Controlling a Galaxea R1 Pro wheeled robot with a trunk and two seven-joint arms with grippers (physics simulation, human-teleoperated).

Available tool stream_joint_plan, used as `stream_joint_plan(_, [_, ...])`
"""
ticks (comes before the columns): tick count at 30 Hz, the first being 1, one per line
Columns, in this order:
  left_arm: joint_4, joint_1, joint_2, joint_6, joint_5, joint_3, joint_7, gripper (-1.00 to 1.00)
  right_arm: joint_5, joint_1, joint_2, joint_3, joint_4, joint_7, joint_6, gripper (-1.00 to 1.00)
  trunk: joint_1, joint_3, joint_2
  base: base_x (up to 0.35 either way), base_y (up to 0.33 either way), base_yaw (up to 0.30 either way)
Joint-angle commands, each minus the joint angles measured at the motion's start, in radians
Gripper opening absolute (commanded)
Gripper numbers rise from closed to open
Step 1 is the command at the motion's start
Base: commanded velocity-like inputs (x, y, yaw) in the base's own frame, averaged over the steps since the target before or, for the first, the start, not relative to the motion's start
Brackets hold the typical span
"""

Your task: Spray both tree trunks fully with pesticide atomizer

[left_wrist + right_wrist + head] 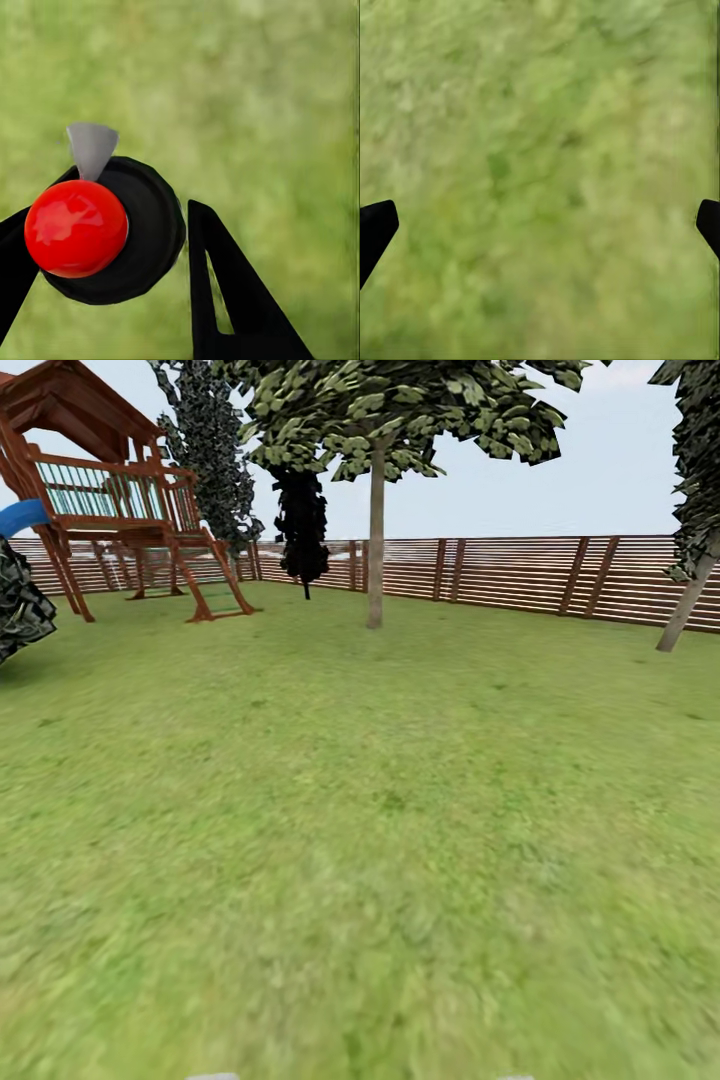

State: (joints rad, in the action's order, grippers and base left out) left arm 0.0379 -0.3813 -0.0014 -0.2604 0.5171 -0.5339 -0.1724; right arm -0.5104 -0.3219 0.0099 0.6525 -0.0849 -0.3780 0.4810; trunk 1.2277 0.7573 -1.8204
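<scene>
The spray bottle, seen from its top end as a black round body with a red ball and a grey nozzle, sits gripped between the black fingers of the left hand, above blurred grass. The right hand is spread wide open over the lawn. In the head view, a slatted fence crosses the upper frame, a wooden playset stands upper left, a thin tree at centre top, and a leaning trunk at the right edge.
</scene>
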Motion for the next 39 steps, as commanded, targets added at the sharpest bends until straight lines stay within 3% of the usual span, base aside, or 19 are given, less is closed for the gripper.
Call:
stream_joint_plan(1, [-0.001,-0.001,0.000,-0.003,0.011,-0.006,-0.005,-1.00,-0.005,0.000,0.000,0.009,-0.001,-0.005,0.001,1.00,0.000,0.001,0.000,0.278,-0.171,0.000])
stream_joint_plan(39, [0.000,-0.001,0.000,-0.003,0.011,-0.006,-0.005,-1.00,-0.005,0.001,0.000,0.009,-0.001,-0.005,0.001,1.00,0.000,0.001,0.000,0.278,-0.171,0.000])
